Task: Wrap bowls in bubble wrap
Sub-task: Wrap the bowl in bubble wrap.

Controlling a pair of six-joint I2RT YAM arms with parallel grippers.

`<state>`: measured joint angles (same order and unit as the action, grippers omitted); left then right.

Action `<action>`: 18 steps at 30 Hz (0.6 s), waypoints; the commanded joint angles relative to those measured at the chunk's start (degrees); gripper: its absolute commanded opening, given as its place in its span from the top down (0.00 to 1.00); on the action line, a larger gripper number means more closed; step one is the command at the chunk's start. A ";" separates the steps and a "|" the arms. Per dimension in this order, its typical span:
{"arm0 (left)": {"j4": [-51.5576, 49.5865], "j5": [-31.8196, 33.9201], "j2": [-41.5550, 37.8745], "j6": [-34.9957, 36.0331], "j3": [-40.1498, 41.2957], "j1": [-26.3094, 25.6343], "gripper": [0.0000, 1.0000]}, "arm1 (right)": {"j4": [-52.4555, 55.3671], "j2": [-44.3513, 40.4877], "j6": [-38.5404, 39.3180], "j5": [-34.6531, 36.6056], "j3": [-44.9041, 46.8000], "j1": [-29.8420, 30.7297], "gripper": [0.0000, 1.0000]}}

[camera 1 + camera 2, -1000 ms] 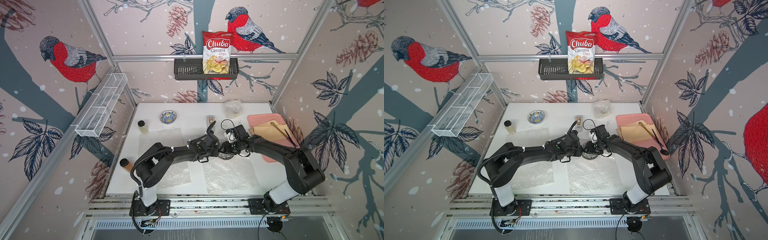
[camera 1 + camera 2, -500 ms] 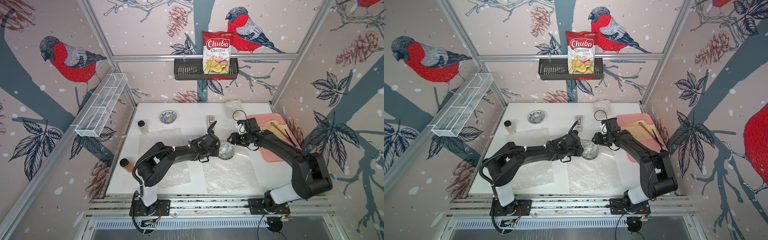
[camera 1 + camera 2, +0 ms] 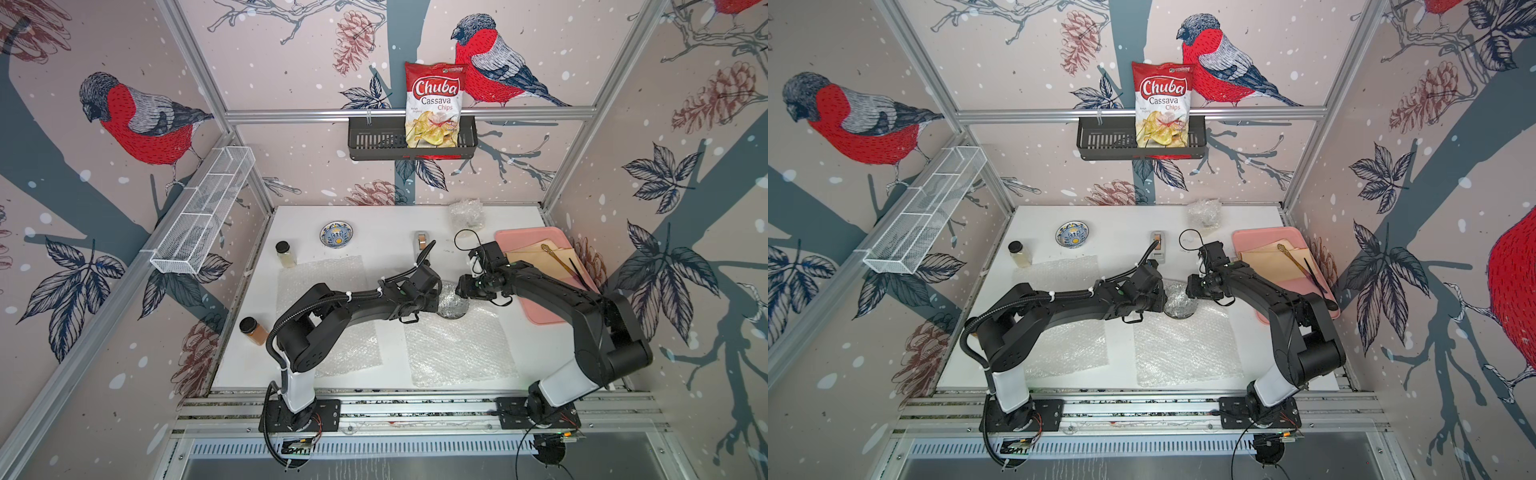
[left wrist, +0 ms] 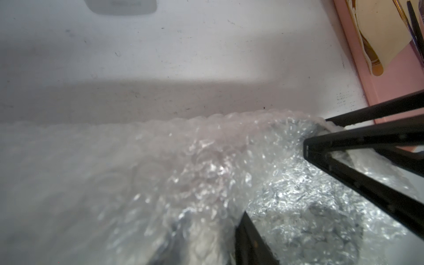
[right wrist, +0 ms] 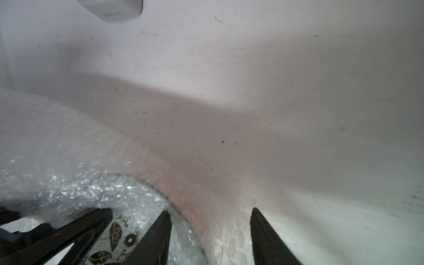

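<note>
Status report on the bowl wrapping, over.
Left gripper part open at bubble wrap, pulled over the black-and-white bowl. Right gripper open, astride the rim. Bowl partly covered. Pink tray close by, not blocking.

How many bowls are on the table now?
2. A blue-and-yellow bowl sits bare at the back left of the table; a black-and-white bowl lies partly under bubble wrap at the middle. The crumpled bundle at the back may hide a third.
</note>
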<state>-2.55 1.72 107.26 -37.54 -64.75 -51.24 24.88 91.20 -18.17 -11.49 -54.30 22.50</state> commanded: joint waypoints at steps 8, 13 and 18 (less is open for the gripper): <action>-1.40 4.13 -1.98 0.39 0.18 0.00 0.64 | -0.66 2.52 0.68 2.53 0.15 1.84 0.61; -2.03 5.45 -4.55 -0.32 1.43 1.00 0.64 | -1.62 1.15 0.78 3.31 0.49 2.28 0.77; -0.05 3.68 -9.22 -1.71 5.17 4.94 0.63 | -2.73 0.69 0.67 3.44 1.20 2.37 0.84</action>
<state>-3.81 4.91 99.92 -37.71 -60.93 -47.94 23.22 92.29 -17.96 -9.28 -53.36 24.71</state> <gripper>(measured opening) 0.369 0.163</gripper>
